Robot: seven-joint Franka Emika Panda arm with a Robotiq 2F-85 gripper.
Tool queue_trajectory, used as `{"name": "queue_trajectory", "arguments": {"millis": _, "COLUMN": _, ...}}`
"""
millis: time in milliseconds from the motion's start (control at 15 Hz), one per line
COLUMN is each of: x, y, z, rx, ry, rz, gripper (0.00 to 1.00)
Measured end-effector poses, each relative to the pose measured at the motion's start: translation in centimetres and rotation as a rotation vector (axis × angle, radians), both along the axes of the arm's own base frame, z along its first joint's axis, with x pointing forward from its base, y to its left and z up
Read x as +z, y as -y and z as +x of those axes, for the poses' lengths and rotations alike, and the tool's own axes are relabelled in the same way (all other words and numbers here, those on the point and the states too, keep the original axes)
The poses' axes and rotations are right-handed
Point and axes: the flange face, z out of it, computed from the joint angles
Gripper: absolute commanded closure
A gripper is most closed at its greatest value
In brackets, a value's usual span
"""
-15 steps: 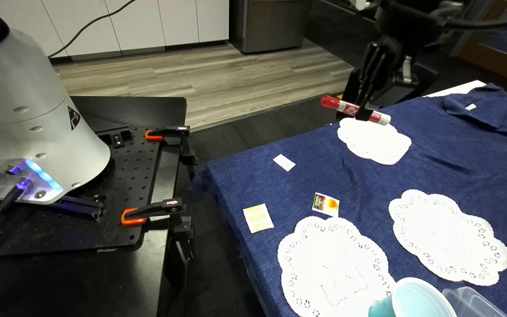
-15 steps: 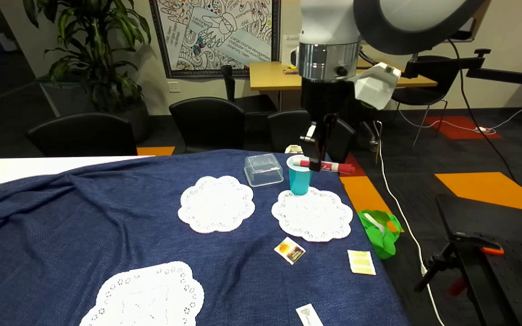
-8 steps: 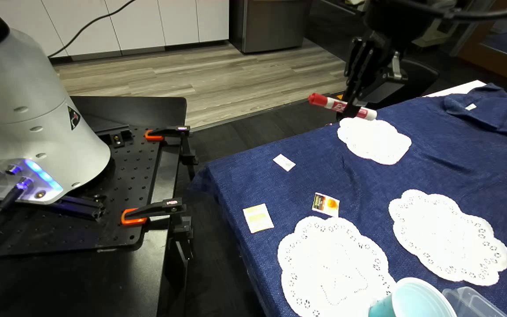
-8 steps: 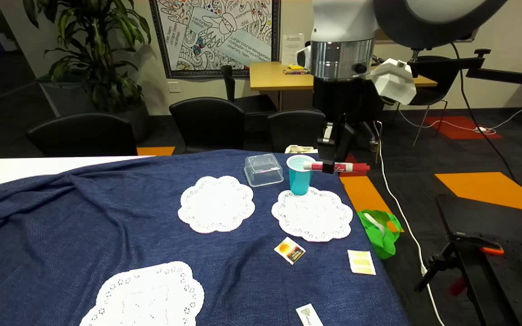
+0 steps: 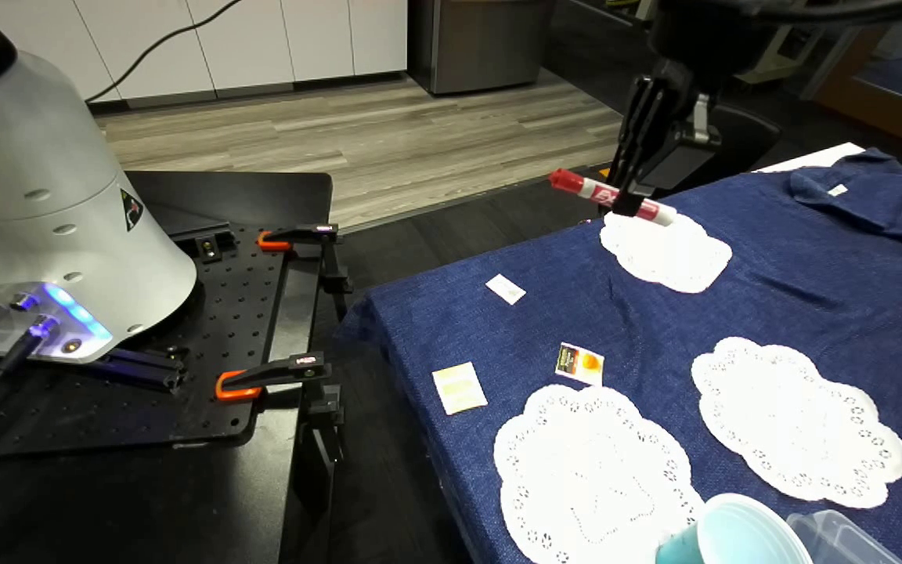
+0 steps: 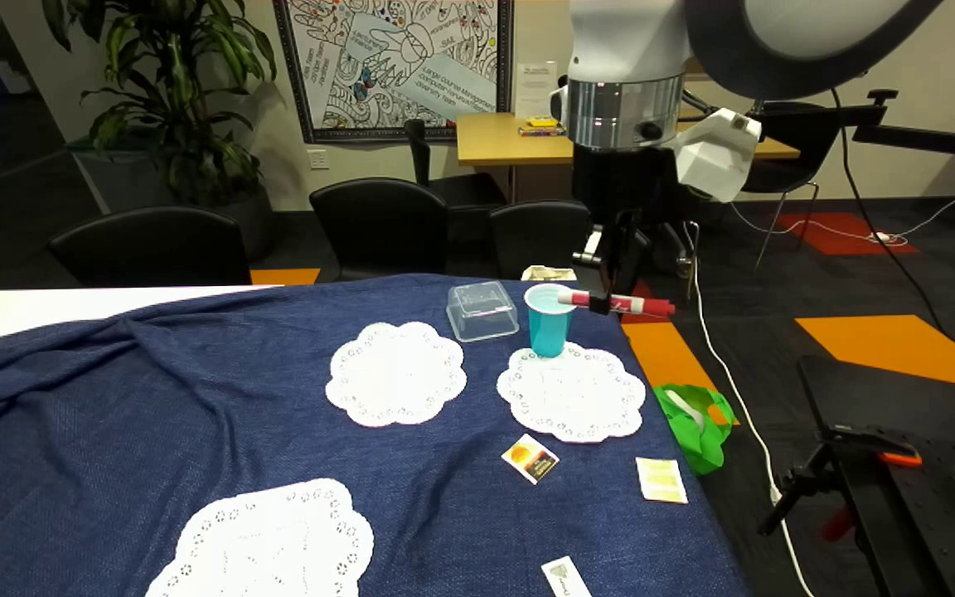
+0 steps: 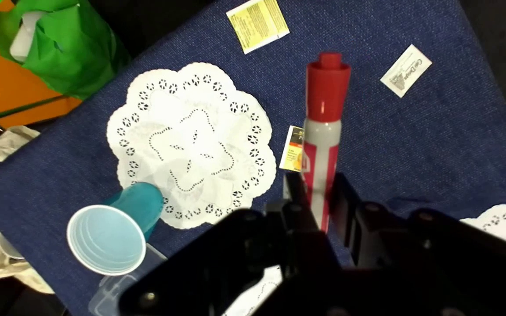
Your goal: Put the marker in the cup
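The marker has a red cap, a red and white body and a whitish far end. My gripper is shut on the marker's body and holds it roughly level above the table. The marker point(image 5: 584, 186) and gripper point(image 5: 625, 202) show in an exterior view, and the marker point(image 6: 642, 306) and gripper point(image 6: 600, 303) also show in an exterior view. In the wrist view the marker point(image 7: 328, 94) stands out of the gripper point(image 7: 316, 186), its lower end hidden by the fingers. The teal cup point(image 6: 550, 327) stands upright on the table, apart from the gripper; it also shows in the wrist view point(image 7: 106, 239) and, cut off, at an exterior view's bottom edge point(image 5: 748, 536).
A white lace doily point(image 6: 573, 398) lies beside the cup, and another doily point(image 6: 395, 373) is near it. A clear plastic box point(image 6: 482, 311) stands close to the cup. Small packets point(image 6: 530, 458) lie on the dark blue cloth point(image 6: 444, 514). A green bag point(image 7: 73, 48) is beyond the table edge.
Over the last second the gripper with the marker has moved left in an exterior view and right in the opposite one. In the last half second it has shifted and tilted only slightly.
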Motion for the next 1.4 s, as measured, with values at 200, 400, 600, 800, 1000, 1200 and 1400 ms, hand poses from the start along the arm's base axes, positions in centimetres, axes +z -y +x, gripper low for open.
{"name": "queue_trajectory", "arguments": {"millis": 200, "x": 0.0, "y": 0.2, "z": 0.0, "rx": -0.150, "ry": 0.016, "rz": -0.088, "gripper": 0.95}}
{"name": "queue_trajectory", "arguments": {"millis": 400, "x": 0.0, "y": 0.3, "z": 0.0, "rx": -0.298, "ry": 0.048, "rz": -0.176, "gripper": 0.95}}
{"name": "queue_trajectory", "arguments": {"millis": 600, "x": -0.1, "y": 0.3, "z": 0.1, "rx": -0.449, "ry": 0.092, "rz": -0.253, "gripper": 0.95}}
{"name": "queue_trajectory", "arguments": {"millis": 800, "x": -0.6, "y": 0.2, "z": 0.3, "rx": -0.606, "ry": 0.143, "rz": -0.311, "gripper": 0.95}}
{"name": "queue_trajectory", "arguments": {"millis": 1000, "x": -1.1, "y": 0.2, "z": 0.7, "rx": -0.754, "ry": 0.205, "rz": -0.367, "gripper": 0.95}}
{"name": "queue_trajectory", "arguments": {"millis": 1200, "x": -1.7, "y": 0.5, "z": 1.3, "rx": -0.878, "ry": 0.272, "rz": -0.454, "gripper": 0.95}}
{"name": "queue_trajectory", "arguments": {"millis": 1400, "x": -2.0, "y": 1.1, "z": 1.9, "rx": -0.991, "ry": 0.326, "rz": -0.564, "gripper": 0.95}}
